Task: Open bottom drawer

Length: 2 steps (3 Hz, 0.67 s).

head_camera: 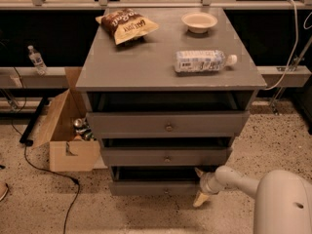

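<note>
The grey bottom drawer (pixel 156 187) sticks out a little. I see my gripper (pixel 199 185) at its right end, fingers apart.

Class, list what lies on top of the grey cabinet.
A chip bag, a bowl and a plastic bottle on its side. Anything under the bag is hidden. The gripper is low, at the right end of the bottom drawer.
</note>
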Each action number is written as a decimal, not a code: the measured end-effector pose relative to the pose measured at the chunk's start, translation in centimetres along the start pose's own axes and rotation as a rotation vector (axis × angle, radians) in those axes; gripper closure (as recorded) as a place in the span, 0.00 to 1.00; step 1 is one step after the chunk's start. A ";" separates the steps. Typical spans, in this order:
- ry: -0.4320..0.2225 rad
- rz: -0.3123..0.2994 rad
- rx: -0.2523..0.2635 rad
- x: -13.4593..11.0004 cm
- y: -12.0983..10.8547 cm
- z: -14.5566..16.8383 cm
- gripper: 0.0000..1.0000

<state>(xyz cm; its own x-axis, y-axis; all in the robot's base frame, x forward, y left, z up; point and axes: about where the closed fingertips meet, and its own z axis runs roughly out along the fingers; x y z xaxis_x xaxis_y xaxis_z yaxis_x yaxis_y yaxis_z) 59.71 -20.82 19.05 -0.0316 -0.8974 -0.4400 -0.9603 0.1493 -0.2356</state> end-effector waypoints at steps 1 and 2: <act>-0.015 -0.031 -0.069 -0.6 1.2 1.2 0.00; -0.040 -0.085 -0.184 -1.8 2.8 2.7 0.04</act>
<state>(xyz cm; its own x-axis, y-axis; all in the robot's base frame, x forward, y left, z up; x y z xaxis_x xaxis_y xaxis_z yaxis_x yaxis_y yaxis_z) 57.81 -17.71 16.83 0.0596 -0.8858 -0.4603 -0.9936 -0.0083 -0.1126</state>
